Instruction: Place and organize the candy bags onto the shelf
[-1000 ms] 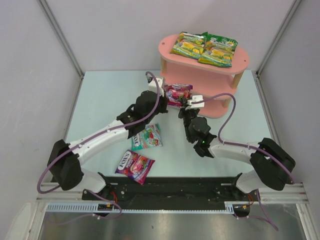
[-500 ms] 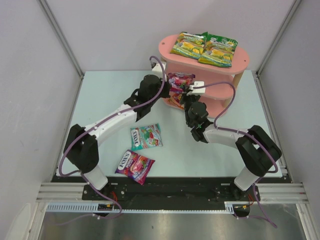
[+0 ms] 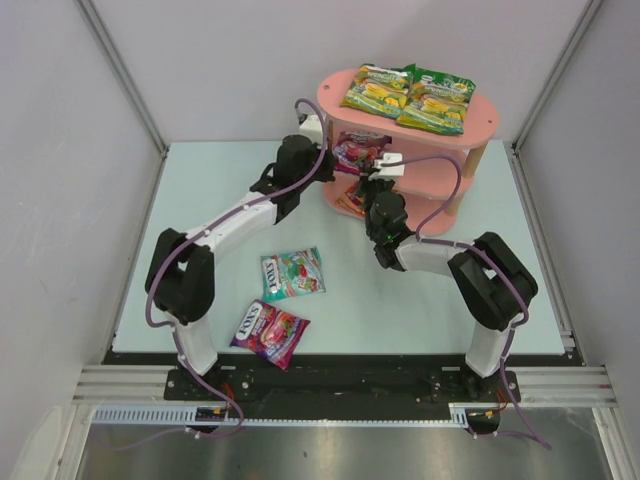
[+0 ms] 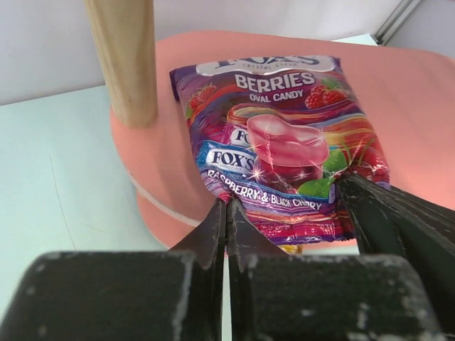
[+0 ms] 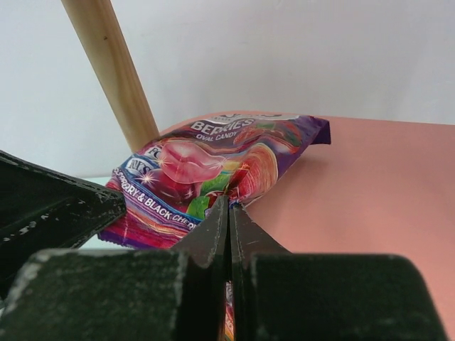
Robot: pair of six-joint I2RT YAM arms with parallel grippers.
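Observation:
A purple-magenta berries candy bag (image 3: 356, 152) lies over the middle board of the pink shelf (image 3: 482, 127). My left gripper (image 3: 326, 150) is shut on its left near edge; in the left wrist view the bag (image 4: 284, 142) rests on the pink board (image 4: 419, 114) above my gripper (image 4: 227, 206). My right gripper (image 3: 376, 176) is shut on the bag's other edge; the right wrist view shows the bag (image 5: 206, 170) above that gripper (image 5: 229, 202). Two green-yellow bags (image 3: 408, 96) lie on the top board. An orange-red bag (image 3: 350, 202) sits on the lower board.
A teal bag (image 3: 293, 274) and a second purple-magenta bag (image 3: 269, 330) lie on the table in front of the arms. A wooden post (image 4: 128, 57) stands just left of the held bag, also seen in the right wrist view (image 5: 106, 64). Grey walls enclose the table.
Both arms have stretched forward together, carrying the purple bag from in front of the shelf onto its middle board. The other bags have not moved.

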